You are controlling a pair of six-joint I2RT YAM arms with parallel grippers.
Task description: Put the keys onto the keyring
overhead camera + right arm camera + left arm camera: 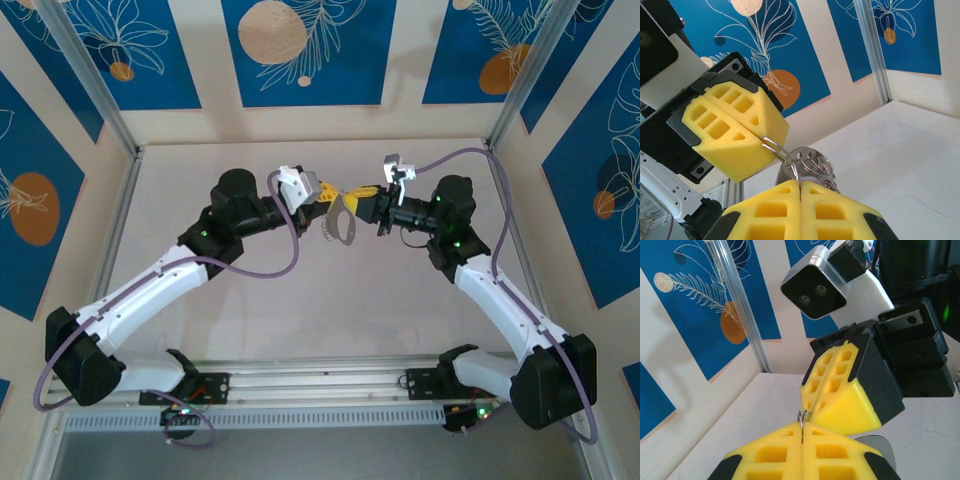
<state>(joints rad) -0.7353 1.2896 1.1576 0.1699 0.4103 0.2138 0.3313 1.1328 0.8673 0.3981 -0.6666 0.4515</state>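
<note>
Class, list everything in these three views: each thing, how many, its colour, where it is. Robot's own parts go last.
keyring: one, pale silvery, hanging in mid-air at the centre
wire rings: a few, silver, bunched at the keyring's left side
table: one, off-white, below everything else
wall panels: several, blue with orange discs, around the table
arms: two, black and white, reaching inward
cables: two, lilac, one along each arm
left gripper: one, yellow fingers, shut on a wire ring
right gripper: one, yellow fingers, shut on the keyring

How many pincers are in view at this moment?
2. The left pincer and the right pincer meet tip to tip above mid-table, each shut on the keyring hanging between them.
</note>
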